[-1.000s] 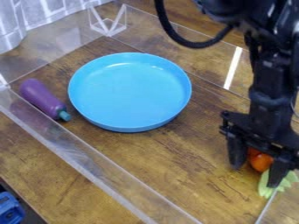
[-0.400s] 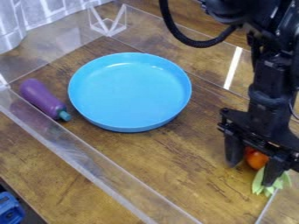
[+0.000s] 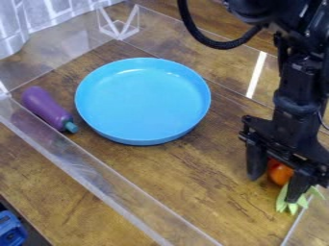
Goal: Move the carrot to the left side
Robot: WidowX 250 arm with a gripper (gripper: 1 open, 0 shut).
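The small orange carrot [image 3: 279,175] lies on the wooden table at the right, its pale green leafy top [image 3: 298,197] pointing toward the front right edge. My gripper [image 3: 282,173] stands straight down over it, black fingers on either side of the orange body. Most of the carrot is hidden by the fingers, and I cannot tell whether they press on it. The blue plate [image 3: 141,99] sits in the middle of the table, well left of the gripper.
A purple toy eggplant [image 3: 48,108] with a teal stem lies at the left, next to a clear plastic wall [image 3: 115,192] along the table's front. A clear stand [image 3: 118,19] is at the back.
The gripper has shifted very slightly and sits a touch higher in view around the carrot. The carrot has moved slightly with it; the plate and eggplant have not moved.
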